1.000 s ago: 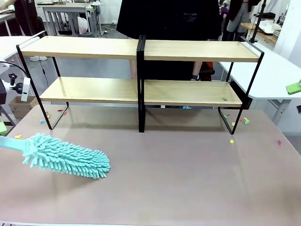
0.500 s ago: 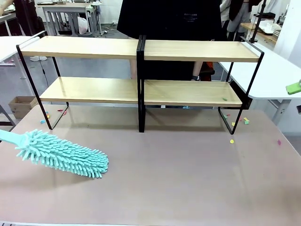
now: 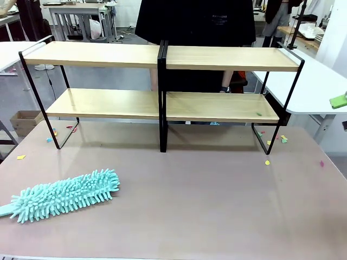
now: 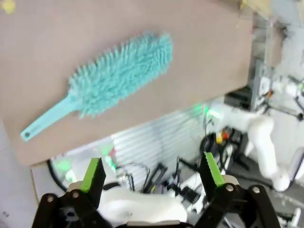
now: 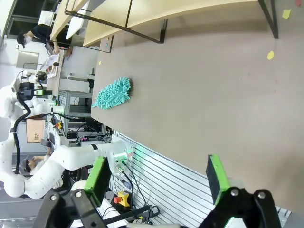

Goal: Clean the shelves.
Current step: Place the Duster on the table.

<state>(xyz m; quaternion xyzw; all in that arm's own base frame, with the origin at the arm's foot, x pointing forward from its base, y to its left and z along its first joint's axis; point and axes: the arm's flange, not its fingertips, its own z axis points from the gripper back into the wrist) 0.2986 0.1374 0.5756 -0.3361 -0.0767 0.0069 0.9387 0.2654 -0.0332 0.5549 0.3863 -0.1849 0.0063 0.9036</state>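
The shelves (image 3: pixel 103 54) stand across the far half of the table, two light wooden tiers on a black frame, and appear again in the right wrist view (image 5: pixel 156 12). A teal fluffy duster (image 3: pixel 62 196) lies flat on the table near the front left corner, with nothing touching it. In the left wrist view my left gripper (image 4: pixel 153 175) hangs open and empty, off the table's edge, with the duster (image 4: pixel 118 71) lying beyond it. My right gripper (image 5: pixel 157 180) is open and empty too, beyond the table's edge and far from the duster (image 5: pixel 112 93).
A person in black (image 3: pixel 195 21) stands behind the shelves. Small coloured paper scraps (image 3: pixel 267 162) lie on the brown table (image 3: pixel 217 200) near the shelf feet, and one green scrap (image 3: pixel 259 114) sits on the lower right board. White tables (image 3: pixel 317 81) flank the right.
The duster, held up by its handle at the left edge before, now lies flat on the table with its head swung toward the shelves. My left gripper opened and pulled back out of the front view.
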